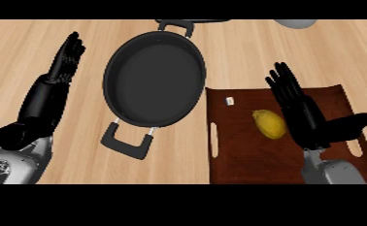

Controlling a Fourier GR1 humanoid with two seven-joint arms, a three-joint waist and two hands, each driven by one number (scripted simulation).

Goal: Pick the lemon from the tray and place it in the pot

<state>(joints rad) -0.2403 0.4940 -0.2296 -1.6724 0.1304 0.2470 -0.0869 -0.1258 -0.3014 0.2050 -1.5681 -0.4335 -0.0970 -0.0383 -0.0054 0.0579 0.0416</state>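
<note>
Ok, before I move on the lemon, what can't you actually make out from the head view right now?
- Grey object at the top right: cut off by the upper edge, can't be identified.
- Tray: its right side is covered by the right hand and forearm.
- Small white item on the tray: too small to identify.
- Pot: far handle partly cut off at the top.
- Gap between the right hand and lemon: height above the tray can't be judged.

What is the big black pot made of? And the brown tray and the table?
The pot looks like dark metal with a matte, non-stick sort of coating: dull black, with thin silvery rods on its handle. The tray looks like dark brown stained wood or plastic, smooth with cut-out handle slots. The counter looks like pale wood, showing plank lines and grain.
</note>
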